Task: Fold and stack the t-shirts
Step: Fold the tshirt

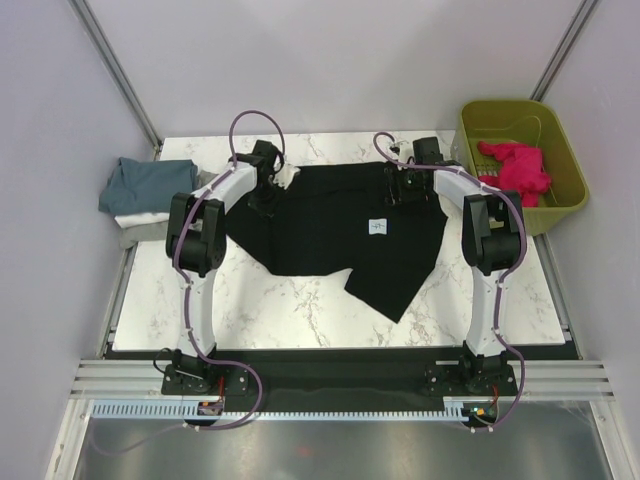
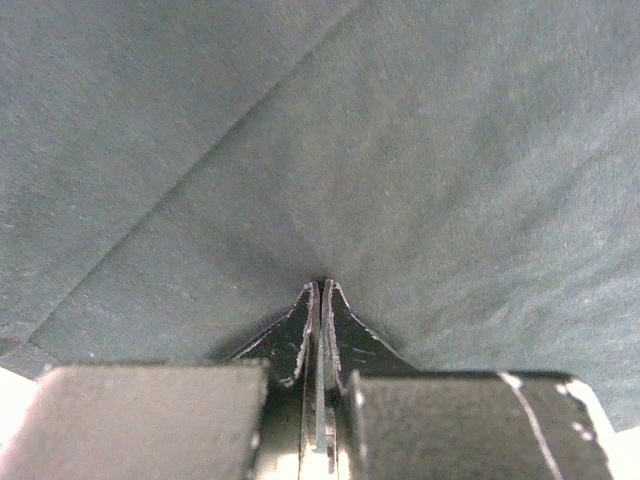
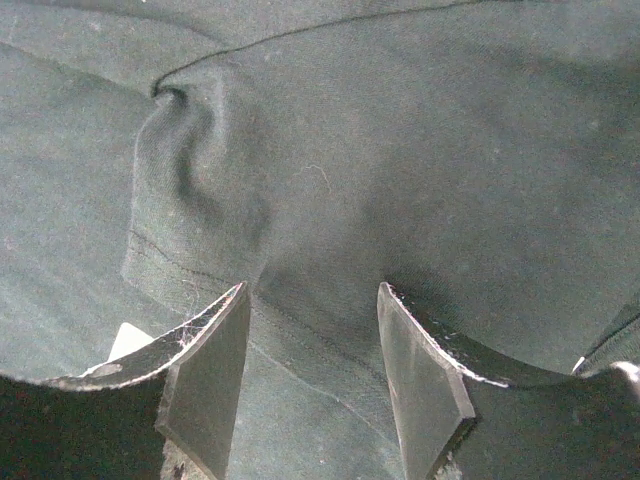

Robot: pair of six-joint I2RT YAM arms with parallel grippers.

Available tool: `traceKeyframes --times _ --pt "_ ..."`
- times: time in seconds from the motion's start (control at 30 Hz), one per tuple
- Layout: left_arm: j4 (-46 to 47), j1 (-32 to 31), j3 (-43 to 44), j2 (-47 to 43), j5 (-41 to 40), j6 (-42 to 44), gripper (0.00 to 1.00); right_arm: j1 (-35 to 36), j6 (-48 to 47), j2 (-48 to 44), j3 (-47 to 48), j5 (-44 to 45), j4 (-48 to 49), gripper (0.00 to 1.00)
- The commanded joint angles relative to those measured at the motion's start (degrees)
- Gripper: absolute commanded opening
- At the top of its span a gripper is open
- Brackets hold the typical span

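A large black t-shirt [image 1: 330,245] lies spread on the marble table [image 1: 250,310], its small white label [image 1: 377,227] facing up. My left gripper [image 1: 267,190] is down at the shirt's far left part. In the left wrist view the left gripper [image 2: 320,288] is shut, with the black cloth [image 2: 400,150] puckered at its tips. My right gripper [image 1: 402,188] is at the shirt's far right part. In the right wrist view the right gripper [image 3: 312,290] stands open, its fingers [image 3: 215,350] on either side of a stitched hem of the black cloth [image 3: 420,150].
A pile with a teal-blue shirt [image 1: 150,182] on top of white [image 1: 145,217] and grey cloth sits at the table's left edge. An olive-green basket [image 1: 470,130] at the back right holds a red cloth [image 1: 515,168]. Bare marble shows in front of the shirt.
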Motion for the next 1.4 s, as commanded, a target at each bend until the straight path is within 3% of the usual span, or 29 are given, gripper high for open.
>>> traceKeyframes --times 0.0,0.33,0.67,0.73,0.77,0.83,0.9,1.1,1.37 --pt "-1.0 0.5 -2.4 -5.8 -1.8 0.5 0.02 0.9 -0.3 2.0 1.2 0.9 0.8 0.62" --pt "-1.3 3.3 -19.0 -24.2 -4.0 1.0 0.02 0.9 -0.4 3.8 2.9 1.7 0.7 0.62" --pt "-10.1 4.4 -33.3 -35.4 -2.5 0.7 0.03 1.0 -0.7 3.6 4.3 1.6 0.2 0.63" --pt "-10.1 4.5 -35.8 -37.1 -3.4 0.8 0.09 0.9 -0.7 3.4 4.3 1.4 0.2 0.63" --pt "-10.2 4.7 -36.1 -37.4 -4.1 0.4 0.22 1.0 -0.6 3.3 4.2 1.4 0.2 0.63" --pt "-10.0 5.2 -35.9 -38.3 -6.5 -1.0 0.36 1.0 -0.7 2.4 4.0 1.4 0.0 0.63" --pt "-9.7 6.5 -34.5 -39.4 -9.1 -1.9 0.42 1.0 -1.6 1.0 2.9 1.5 -0.2 0.63" --pt "-3.7 7.1 -34.3 -44.2 -11.6 0.7 0.45 1.0 -8.7 -11.1 -5.1 0.7 -1.3 0.62" --pt "12.1 7.1 -41.4 -42.8 -6.6 6.2 0.41 3.7 -40.9 -39.1 -33.8 -4.1 -1.0 0.61"
